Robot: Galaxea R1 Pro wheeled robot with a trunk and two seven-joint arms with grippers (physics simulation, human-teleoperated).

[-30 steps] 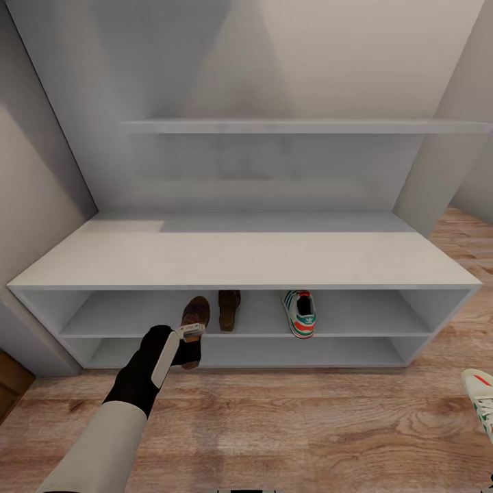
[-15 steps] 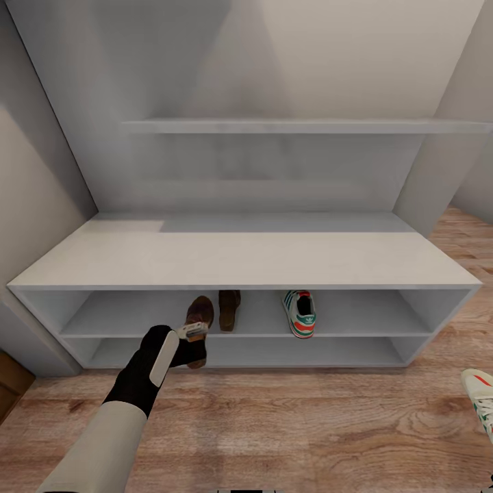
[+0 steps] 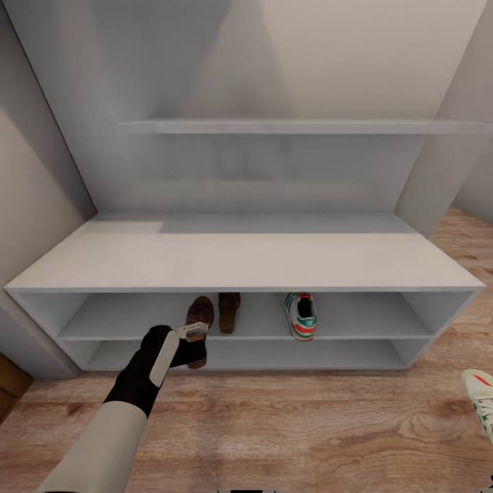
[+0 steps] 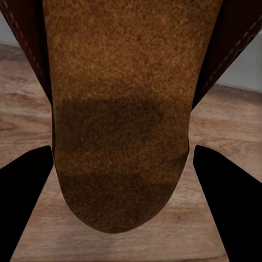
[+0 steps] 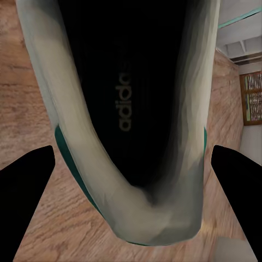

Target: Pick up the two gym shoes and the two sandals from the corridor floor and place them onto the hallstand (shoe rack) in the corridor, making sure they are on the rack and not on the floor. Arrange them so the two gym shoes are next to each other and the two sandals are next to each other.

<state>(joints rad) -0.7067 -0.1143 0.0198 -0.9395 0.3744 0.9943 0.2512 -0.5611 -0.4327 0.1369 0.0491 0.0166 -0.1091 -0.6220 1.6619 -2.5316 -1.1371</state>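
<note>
Your left gripper (image 3: 194,333) fingers grip the second sandal (image 3: 198,319) at the hallstand (image 3: 246,259); slide it beside the first sandal (image 3: 229,311), then release.

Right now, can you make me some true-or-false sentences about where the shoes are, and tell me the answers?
1. One gym shoe sits on the upper open shelf of the hallstand. True.
2. Both sandals lie on the floor. False: one sandal is on that shelf, and the held sandal is between the fingers of the left gripper at the shelf's front edge.
3. The gym shoe on the shelf is blue all over. False: it is white with green stripes and an orange-red heel.
4. The other gym shoe is off the rack, over the wood floor to the right. True.
</note>
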